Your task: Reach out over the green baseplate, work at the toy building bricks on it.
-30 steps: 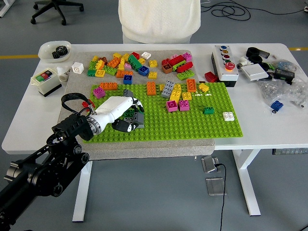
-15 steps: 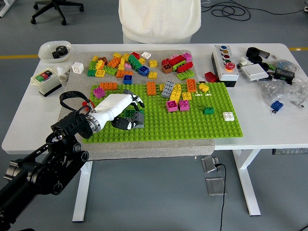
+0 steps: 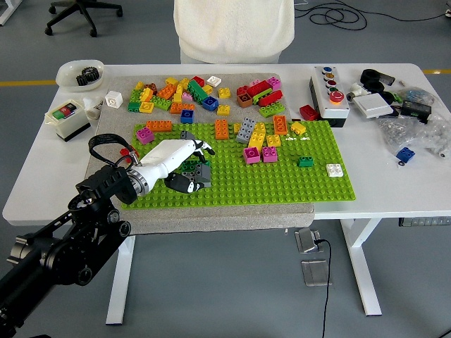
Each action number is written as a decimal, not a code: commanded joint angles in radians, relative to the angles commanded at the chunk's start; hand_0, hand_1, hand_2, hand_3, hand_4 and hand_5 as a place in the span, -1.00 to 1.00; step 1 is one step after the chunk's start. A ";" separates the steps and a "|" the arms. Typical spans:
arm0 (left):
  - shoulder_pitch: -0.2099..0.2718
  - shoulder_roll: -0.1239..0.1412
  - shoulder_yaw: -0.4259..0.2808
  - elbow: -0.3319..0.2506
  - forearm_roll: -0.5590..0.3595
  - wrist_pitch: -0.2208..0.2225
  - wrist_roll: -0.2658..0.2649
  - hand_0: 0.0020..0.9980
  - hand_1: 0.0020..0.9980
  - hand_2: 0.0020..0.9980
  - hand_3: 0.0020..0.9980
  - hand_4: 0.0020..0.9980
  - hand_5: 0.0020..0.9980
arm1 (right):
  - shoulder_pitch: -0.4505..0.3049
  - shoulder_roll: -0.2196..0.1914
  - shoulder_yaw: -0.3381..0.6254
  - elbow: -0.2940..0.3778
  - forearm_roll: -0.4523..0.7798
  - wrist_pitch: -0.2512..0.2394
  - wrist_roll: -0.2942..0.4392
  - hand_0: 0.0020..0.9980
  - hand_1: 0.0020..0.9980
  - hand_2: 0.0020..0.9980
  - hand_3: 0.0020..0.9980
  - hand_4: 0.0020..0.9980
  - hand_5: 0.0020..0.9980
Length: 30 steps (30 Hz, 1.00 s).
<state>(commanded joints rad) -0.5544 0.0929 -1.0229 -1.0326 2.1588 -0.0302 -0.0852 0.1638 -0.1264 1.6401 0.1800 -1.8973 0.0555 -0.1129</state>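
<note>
Left hand [image 3: 184, 163] barely shifted over the last second, just drifting a touch at the lower left of the baseplate [image 3: 282, 179]. Fingers spread open beside a gray brick [image 3: 203, 174], not gripping it. Looks already placed, the brick seated.

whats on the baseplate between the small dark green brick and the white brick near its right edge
Nothing: in the head view the stretch of green baseplate between the dark green brick and the white brick is bare studs.
</note>
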 joint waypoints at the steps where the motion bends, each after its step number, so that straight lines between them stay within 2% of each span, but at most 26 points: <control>1: 0.000 0.000 0.000 0.000 -0.001 0.001 0.000 0.52 0.42 0.34 0.58 0.80 -0.83 | 0.000 0.000 0.000 0.000 0.000 0.000 0.000 0.48 0.29 0.36 0.23 0.64 0.06; 16: -0.004 -0.003 0.002 0.007 -0.011 0.013 -0.002 0.53 0.43 0.41 0.61 0.85 -0.81 | 0.000 0.000 -0.001 0.000 0.003 0.004 0.001 0.48 0.29 0.36 0.23 0.64 0.06; 30: -0.009 -0.009 0.011 0.024 -0.028 0.044 -0.001 0.54 0.44 0.45 0.62 0.88 -0.80 | 0.001 -0.001 -0.005 0.000 0.005 0.009 0.002 0.48 0.29 0.36 0.22 0.64 0.06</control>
<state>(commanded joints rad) -0.5637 0.0841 -1.0119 -1.0083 2.1308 0.0140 -0.0857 0.1652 -0.1273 1.6350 0.1800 -1.8924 0.0642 -0.1113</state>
